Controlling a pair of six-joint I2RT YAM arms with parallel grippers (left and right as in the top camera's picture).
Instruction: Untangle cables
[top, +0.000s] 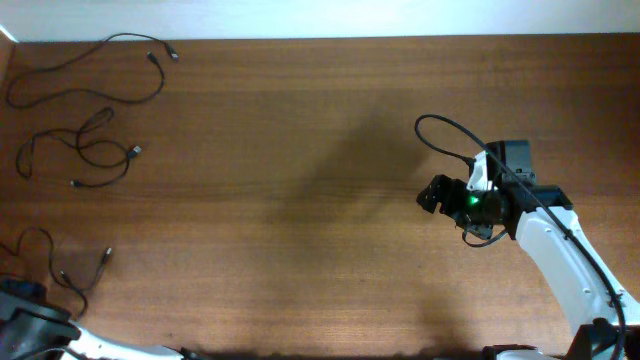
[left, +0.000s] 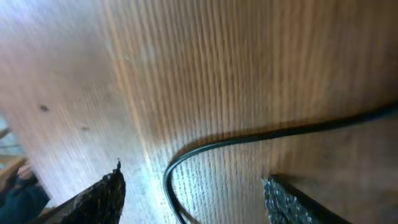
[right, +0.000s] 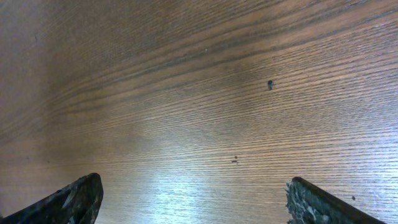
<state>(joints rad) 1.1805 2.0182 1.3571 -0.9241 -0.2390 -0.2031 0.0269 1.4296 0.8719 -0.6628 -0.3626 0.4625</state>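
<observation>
Left gripper (left: 193, 175) stands wide, a thin black cable (left: 261, 134) between its fingers. Right gripper (right: 193, 180) stands wide above the surface (right: 186, 74).

— How is the table (top: 300, 110) laid out?
— Behind the middle cable (top: 128, 152) the far cable (top: 60, 62) is found, before it the near cable (top: 62, 273), probably the one straddled by the left gripper (left: 193, 174); the right gripper (top: 430, 195) is set well to its right.

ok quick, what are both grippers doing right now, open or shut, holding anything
left gripper: open, a cable lies between the jaws, not gripped
right gripper: open, holding nothing, only table below
</observation>
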